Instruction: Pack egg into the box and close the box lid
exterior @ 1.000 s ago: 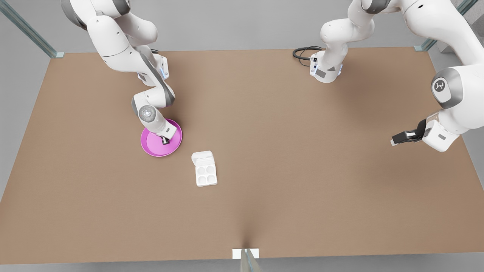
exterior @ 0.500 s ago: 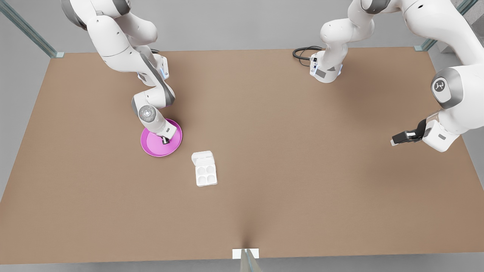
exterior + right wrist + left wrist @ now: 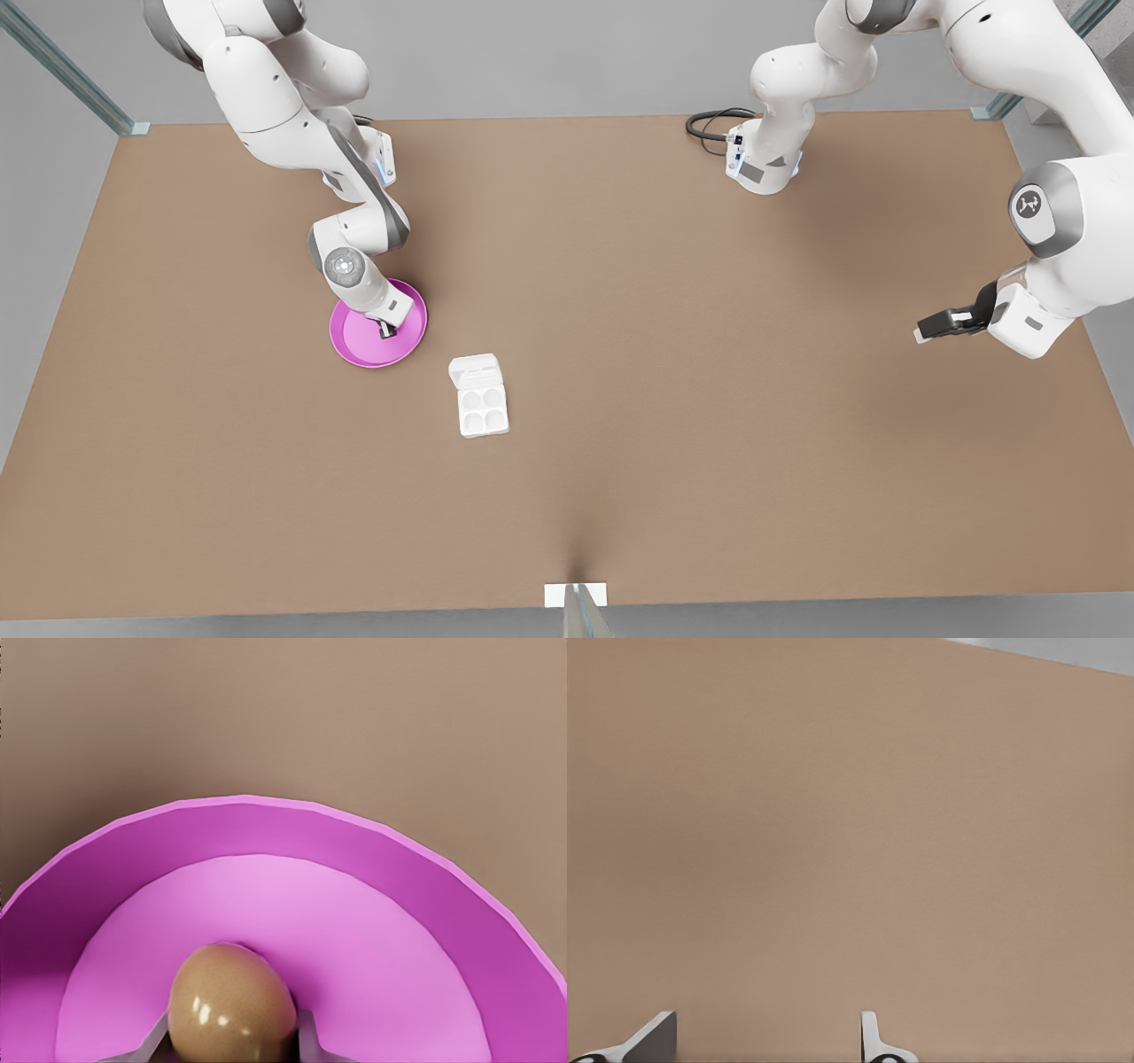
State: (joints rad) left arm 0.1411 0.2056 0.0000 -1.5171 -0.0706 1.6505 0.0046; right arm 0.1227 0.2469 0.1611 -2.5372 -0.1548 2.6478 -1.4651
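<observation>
The tan-brown egg (image 3: pixel 232 1005) lies on the pink plate (image 3: pixel 266 824), which sits at the front view's left (image 3: pixel 353 351). My right gripper (image 3: pixel 387 330) reaches down into the plate, its fingers (image 3: pixel 306 1036) pressed against both sides of the egg. The white box (image 3: pixel 484 411) rests on the table just right of the plate, its cups empty and the box lid (image 3: pixel 474 368) folded open on the far side. My left gripper (image 3: pixel 926 330) hovers at the front view's far right, open above bare table (image 3: pixel 762 1045).
The brown table (image 3: pixel 664 399) stretches wide between the box and the left arm. A black cable (image 3: pixel 709 124) loops beside the arm base at the back. A small white tab (image 3: pixel 576 594) marks the front edge.
The left arm at the front view's right has shifted slightly. The right gripper stays down in the plate around the egg.
</observation>
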